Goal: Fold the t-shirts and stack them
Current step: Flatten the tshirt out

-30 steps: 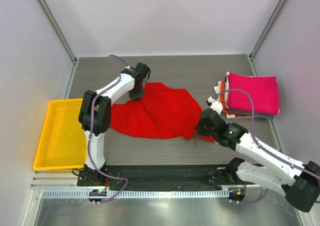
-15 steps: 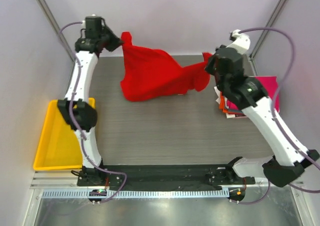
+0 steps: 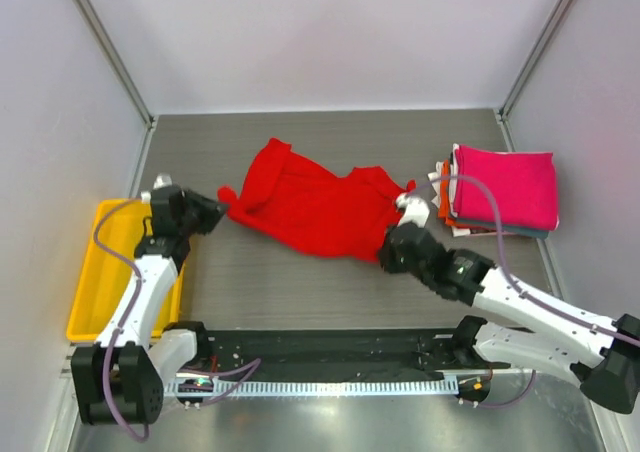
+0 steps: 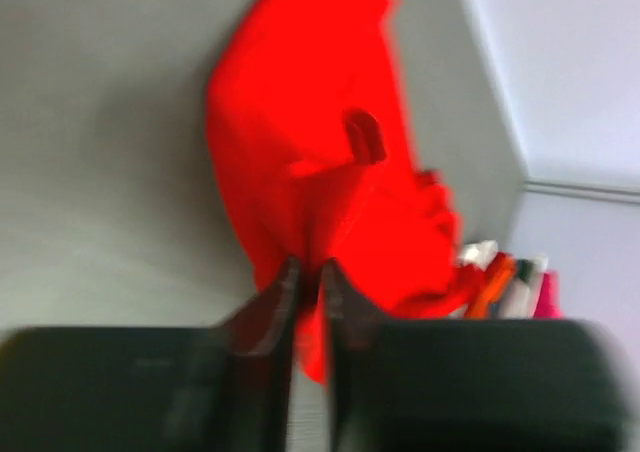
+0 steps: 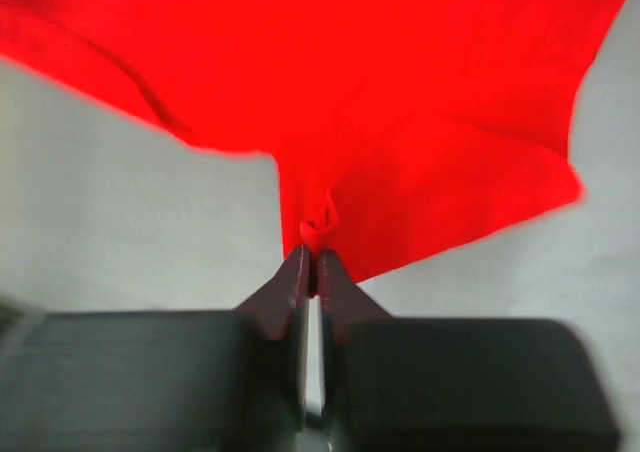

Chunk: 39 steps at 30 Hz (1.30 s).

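While the red t-shirt (image 3: 310, 207) lies spread but creased across the middle of the worktop (image 3: 300, 282), the step in hand is judged to be laying it flat ahead of the first fold. The left gripper (image 3: 215, 210) pinches a corner of cloth at the garment's left end, jaws nearly together with red fabric between them. The left wrist view is blurred, so the firmness of that hold cannot be confirmed. The right gripper (image 3: 392, 244) is pressed together on a small bunch of cloth at the near right edge. The stack of folded t-shirts (image 3: 505, 187), magenta on top, sits at the right side, near the red garment's right end. The next move probably calls for three actions:
1. Draw the two held points apart to take out the creases.
2. Release both holds.
3. Re-grip one edge and carry it over the body, keeping the cloth low to limit bunching.
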Each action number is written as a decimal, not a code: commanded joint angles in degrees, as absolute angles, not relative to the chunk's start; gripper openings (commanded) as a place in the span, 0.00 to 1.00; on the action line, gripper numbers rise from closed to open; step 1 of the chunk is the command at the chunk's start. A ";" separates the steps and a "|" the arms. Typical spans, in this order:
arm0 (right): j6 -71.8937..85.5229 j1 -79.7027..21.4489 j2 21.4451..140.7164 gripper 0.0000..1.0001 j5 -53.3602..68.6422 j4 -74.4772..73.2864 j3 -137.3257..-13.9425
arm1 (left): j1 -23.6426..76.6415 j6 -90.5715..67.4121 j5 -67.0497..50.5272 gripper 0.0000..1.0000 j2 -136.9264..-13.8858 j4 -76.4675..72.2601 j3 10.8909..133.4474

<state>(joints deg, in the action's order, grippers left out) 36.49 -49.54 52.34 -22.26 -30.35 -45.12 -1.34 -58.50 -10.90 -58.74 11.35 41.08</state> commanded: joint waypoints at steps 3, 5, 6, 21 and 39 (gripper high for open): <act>47.63 -54.40 45.27 0.46 -13.98 -21.97 -33.50 | -1.32 -58.54 -5.02 0.49 -46.97 7.29 30.08; 48.69 -54.40 43.51 0.61 -15.63 -22.93 -32.70 | -1.41 -57.93 -2.73 0.75 -44.92 9.57 29.79; 48.87 -54.40 43.07 0.66 -16.86 -23.72 -33.04 | -1.41 -57.31 -2.29 0.78 -44.04 10.28 30.32; 63.02 -54.40 56.69 0.60 -36.92 -43.87 -42.10 | -0.62 -46.23 -11.94 0.75 -57.65 18.90 38.75; 59.41 -50.10 79.80 0.50 -32.70 -37.80 -50.19 | 7.73 -47.90 3.34 0.70 -62.40 21.53 39.38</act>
<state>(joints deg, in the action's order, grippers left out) 59.72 -51.20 78.15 -31.86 -39.97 -48.29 7.86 -47.55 -0.73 -62.54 20.93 37.36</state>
